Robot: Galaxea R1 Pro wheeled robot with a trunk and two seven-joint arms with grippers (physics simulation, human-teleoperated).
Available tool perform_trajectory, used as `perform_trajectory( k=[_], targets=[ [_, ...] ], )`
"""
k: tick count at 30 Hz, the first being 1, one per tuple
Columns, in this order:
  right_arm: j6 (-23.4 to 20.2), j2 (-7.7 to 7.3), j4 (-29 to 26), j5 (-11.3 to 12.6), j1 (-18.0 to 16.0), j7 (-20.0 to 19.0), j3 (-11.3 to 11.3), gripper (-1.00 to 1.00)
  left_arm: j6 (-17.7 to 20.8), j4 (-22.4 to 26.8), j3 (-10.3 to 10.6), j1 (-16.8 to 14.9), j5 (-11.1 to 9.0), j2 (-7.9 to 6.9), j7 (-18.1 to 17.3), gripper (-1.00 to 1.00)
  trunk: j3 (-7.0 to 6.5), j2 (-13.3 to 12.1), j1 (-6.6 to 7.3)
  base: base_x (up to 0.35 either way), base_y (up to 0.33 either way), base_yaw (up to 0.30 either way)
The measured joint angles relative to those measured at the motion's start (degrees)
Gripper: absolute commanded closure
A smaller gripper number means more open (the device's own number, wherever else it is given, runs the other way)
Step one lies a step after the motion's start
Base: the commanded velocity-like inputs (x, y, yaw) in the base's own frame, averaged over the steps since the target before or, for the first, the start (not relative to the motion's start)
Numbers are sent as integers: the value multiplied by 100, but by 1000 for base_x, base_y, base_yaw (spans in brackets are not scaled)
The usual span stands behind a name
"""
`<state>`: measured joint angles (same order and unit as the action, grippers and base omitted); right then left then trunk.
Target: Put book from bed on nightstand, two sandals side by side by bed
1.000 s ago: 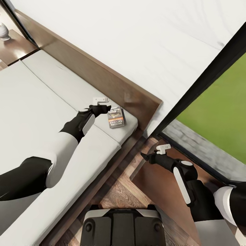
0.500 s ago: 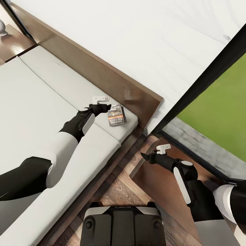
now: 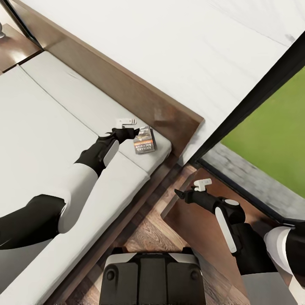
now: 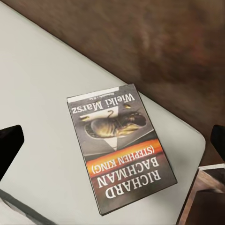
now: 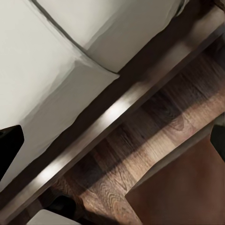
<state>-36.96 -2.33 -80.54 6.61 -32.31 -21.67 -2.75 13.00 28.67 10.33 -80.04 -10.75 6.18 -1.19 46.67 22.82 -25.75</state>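
Pale grey bed point(image 3: 38, 127) carries the book point(image 3: 144, 140) beside the left end effector point(image 3: 127, 128), apparently spread.

Head camera looks steeply down over the pale grey-white mattress point(image 3: 51, 127). Left wrist camera sits close above that same mattress point(image 4: 42, 117), and right wrist camera looks down along its dark wooden bed frame point(image 5: 108, 117), sharing that edge.
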Motion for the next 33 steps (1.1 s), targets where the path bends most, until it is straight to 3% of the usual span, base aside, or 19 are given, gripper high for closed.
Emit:
perform_trajectory(
  k=[25,33],
  targets=[
    [0,0,3,-5,1,0,7,-100,6,156,5,0,0,-1,-26,-100,173,0,0,0,0,0],
    [4,-23,8,0,-10,-3,179,-100,-3,310,13,60,-8,-25,-86,-100,173,0,0,0,0,0]
  ],
)
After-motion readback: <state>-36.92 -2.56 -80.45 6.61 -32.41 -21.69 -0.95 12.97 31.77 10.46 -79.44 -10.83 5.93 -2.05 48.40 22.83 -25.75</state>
